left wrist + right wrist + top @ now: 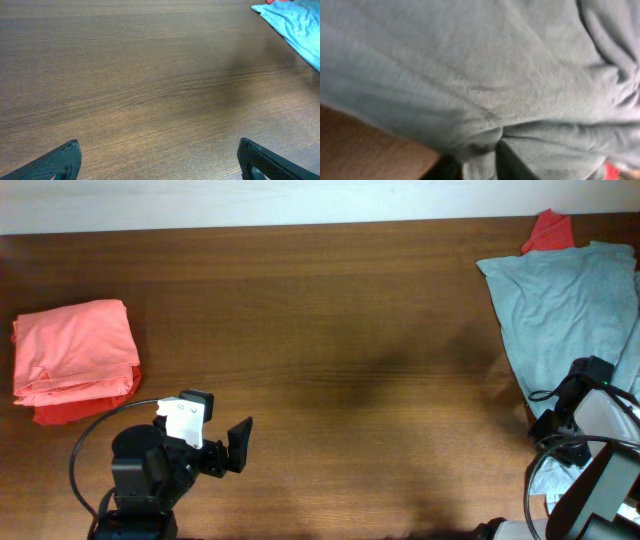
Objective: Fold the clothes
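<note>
Clothes at table left lay folded; grey shirt at right unfolded, pinched by right gripper; left gripper spread.

A folded pile lies on the left of the table. A T-shirt lies far right, another garment behind it. The left claw sits front left, the right claw on the T-shirt's near edge

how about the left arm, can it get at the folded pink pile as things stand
Probably yes. The left claw is open and empty, and only bare table lies between it and the pink pile, which sits near that arm's side of the table.
</note>
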### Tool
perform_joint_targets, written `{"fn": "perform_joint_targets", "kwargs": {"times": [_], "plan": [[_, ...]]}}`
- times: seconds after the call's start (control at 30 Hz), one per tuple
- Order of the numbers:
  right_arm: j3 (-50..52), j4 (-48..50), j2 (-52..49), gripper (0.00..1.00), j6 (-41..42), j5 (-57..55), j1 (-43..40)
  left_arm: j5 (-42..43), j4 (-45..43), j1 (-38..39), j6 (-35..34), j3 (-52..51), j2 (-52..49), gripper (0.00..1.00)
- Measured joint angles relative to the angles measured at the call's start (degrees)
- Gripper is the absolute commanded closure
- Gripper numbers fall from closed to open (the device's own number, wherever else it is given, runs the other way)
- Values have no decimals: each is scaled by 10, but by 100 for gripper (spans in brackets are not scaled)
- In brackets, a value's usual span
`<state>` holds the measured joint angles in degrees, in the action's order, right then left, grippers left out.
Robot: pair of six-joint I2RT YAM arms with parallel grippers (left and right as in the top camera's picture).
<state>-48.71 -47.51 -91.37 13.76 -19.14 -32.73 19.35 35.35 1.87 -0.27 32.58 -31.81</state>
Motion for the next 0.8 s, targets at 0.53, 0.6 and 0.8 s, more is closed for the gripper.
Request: {"fn": "perform_joint_targets", "kwargs": {"times": [0.53,0.6,0.8], "plan": [[-142,-141,-2,96,0,74,21,0,0,0,0,0,0,1],[-177,-171,10,96,-5,99,52,0,0,0,0,0,0,1],[-210,-191,101,96,-17,150,265,0,0,0,0,0,0,1]]}}
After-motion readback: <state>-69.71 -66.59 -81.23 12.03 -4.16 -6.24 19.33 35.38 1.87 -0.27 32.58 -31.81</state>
